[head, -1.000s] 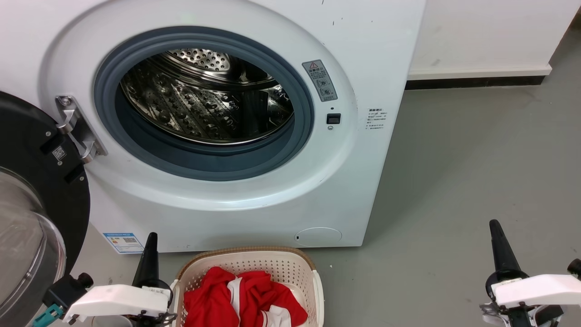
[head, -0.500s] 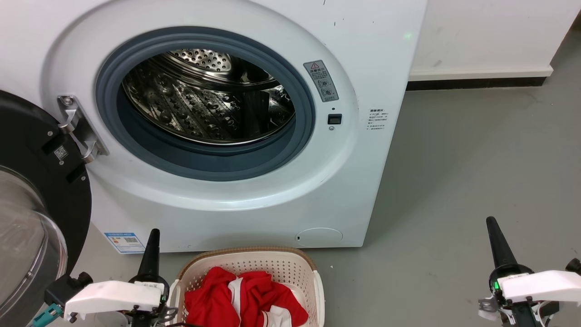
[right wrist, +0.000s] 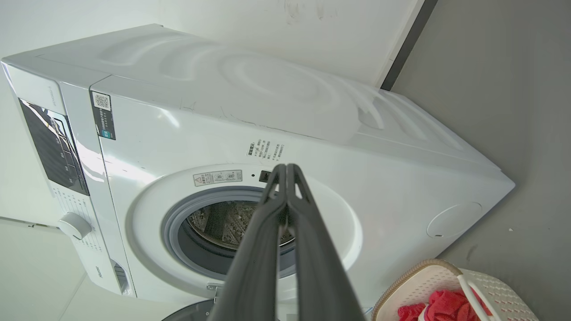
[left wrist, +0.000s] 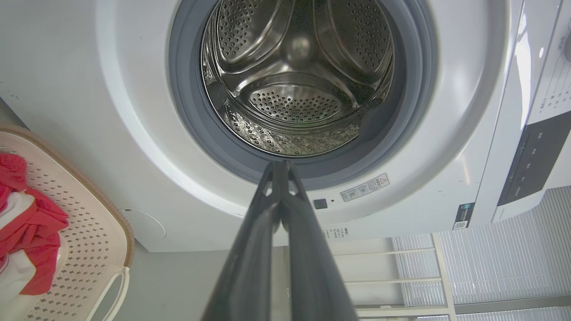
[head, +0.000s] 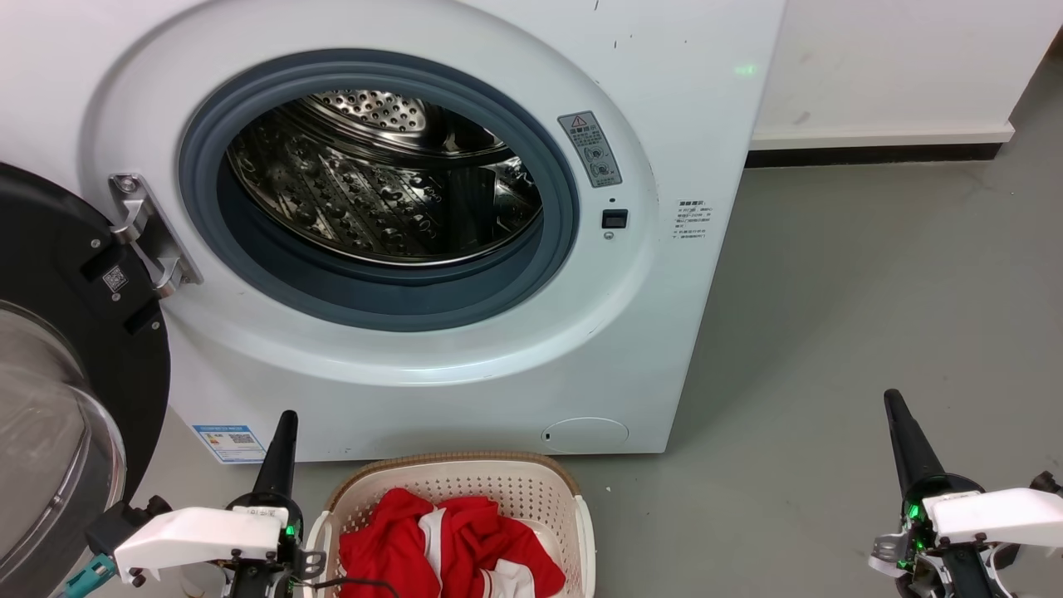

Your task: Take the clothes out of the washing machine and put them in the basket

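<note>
Left gripper (head: 287, 419), right gripper (head: 893, 400) clenching empty; clothes (head: 448, 540) lying in basket (head: 448, 458) right of left jaws, washing machine (head: 382, 191) ahead looking empty; wrapping up, next likely retracting

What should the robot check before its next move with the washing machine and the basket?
1. Door of the washing machine swung open: ok.
2. Drum shows bare steel where visible: ok.
3. Red clothes lying in the basket: ok.
4. Left claw shut, holding nothing: ok.
5. Right claw shut, holding nothing: ok.
</note>
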### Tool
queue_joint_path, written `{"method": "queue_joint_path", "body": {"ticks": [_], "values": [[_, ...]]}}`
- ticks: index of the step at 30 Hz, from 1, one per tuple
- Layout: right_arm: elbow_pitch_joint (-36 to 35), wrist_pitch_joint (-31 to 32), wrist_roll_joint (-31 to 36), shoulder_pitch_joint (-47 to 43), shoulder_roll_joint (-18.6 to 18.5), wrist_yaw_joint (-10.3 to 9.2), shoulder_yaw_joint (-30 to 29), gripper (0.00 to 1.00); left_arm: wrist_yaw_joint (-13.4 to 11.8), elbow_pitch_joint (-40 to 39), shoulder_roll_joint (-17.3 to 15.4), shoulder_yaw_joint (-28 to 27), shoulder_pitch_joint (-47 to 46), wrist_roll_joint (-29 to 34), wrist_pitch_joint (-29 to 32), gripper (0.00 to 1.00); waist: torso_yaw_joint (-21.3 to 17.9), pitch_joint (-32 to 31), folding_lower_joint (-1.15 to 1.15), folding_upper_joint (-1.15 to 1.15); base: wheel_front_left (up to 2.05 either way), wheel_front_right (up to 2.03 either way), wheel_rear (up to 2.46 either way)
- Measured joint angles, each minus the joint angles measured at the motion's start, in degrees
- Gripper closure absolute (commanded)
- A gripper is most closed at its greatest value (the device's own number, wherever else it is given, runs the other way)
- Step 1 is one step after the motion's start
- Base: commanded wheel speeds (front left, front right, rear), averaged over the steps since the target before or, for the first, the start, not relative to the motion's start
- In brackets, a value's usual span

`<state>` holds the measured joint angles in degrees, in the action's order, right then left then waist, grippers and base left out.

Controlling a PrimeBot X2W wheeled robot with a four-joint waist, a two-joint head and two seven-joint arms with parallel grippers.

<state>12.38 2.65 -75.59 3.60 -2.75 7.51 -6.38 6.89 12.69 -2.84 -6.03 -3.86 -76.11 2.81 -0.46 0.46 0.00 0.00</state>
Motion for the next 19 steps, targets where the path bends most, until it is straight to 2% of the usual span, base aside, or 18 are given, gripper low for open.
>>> {"method": "queue_joint_path", "body": {"ticks": [19], "values": [[1.1,2.74,-11.65,1.4,-0.02,0.0,-0.08,1.0,0.36,0.92,-0.01,-0.25,-1.4,-11.34,2.58,1.0,0.31,-0.19,0.0,0.0,0.0,0.0,0.0]]}}
